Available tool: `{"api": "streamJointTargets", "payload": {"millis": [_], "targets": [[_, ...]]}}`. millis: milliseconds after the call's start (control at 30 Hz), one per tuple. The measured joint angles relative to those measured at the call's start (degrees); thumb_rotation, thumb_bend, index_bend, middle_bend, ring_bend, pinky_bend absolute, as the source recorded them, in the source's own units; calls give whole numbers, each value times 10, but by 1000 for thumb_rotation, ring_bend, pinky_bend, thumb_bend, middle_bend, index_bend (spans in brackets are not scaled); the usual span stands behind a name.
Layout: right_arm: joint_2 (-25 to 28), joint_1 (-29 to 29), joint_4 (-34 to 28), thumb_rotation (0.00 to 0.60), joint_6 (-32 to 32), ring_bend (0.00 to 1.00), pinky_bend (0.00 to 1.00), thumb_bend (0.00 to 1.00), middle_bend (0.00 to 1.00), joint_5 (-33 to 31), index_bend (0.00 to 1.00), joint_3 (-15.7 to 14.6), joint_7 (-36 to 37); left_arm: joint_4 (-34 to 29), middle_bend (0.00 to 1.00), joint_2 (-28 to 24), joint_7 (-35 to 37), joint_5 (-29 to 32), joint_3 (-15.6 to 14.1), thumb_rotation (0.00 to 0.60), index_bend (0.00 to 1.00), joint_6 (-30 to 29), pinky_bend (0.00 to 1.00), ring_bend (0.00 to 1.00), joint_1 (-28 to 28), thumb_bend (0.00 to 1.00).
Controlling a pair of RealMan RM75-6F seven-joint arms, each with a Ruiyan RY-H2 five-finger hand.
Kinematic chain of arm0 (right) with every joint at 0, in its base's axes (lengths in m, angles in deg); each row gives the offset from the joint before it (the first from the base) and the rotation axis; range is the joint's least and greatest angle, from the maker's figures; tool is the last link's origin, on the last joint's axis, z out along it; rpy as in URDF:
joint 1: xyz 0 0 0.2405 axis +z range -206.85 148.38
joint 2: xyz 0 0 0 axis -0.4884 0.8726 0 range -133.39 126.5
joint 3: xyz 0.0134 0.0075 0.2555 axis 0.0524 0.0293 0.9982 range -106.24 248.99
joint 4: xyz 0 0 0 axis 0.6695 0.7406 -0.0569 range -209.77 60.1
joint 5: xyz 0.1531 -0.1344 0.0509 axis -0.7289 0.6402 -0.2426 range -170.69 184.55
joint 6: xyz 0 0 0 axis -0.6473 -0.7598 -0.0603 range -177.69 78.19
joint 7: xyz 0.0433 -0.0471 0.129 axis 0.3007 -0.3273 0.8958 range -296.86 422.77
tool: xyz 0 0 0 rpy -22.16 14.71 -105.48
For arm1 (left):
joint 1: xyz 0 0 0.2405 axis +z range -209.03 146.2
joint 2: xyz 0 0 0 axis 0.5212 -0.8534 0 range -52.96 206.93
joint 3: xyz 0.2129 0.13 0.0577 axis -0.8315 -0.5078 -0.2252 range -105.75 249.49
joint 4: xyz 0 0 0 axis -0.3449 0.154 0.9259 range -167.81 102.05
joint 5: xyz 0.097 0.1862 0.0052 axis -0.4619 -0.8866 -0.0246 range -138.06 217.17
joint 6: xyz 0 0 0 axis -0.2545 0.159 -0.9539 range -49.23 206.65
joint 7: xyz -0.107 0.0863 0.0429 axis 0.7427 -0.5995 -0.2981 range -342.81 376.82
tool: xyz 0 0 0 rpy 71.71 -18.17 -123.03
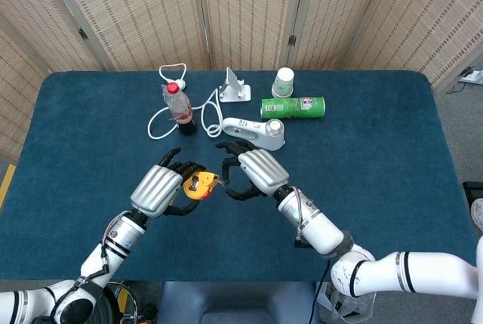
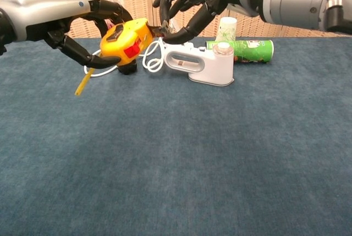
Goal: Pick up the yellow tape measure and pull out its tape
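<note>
The yellow tape measure (image 1: pixel 200 186) (image 2: pixel 124 43), with a red button on its side, is held above the blue table (image 1: pixel 377 158) by my left hand (image 1: pixel 160 190) (image 2: pixel 91 24), whose fingers wrap its case. A yellow strap (image 2: pixel 83 84) dangles below it. My right hand (image 1: pixel 256 171) (image 2: pixel 193 2) is just right of the case. Its thumb and a fingertip (image 2: pixel 163 31) are close together at the case's right edge, apparently on the tape's tip. Only a very short gap shows between the case and those fingertips.
Behind the hands lie a white handheld device (image 1: pixel 253 132) (image 2: pixel 199 62), a green can on its side (image 1: pixel 293 107) (image 2: pixel 247 50), a paper cup (image 1: pixel 283 82), a white stand (image 1: pixel 235 87), a red-capped bottle (image 1: pixel 178 107) and a looped white cable (image 1: pixel 161 123).
</note>
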Motion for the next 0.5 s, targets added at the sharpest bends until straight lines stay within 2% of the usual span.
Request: {"api": "streamJointTargets", "payload": {"millis": [500], "targets": [[-17, 5, 19, 600, -11, 225, 86, 315, 230, 0, 699, 1, 7, 3, 459, 2, 1, -2, -7, 467, 502, -4, 94, 389, 0, 384]]}}
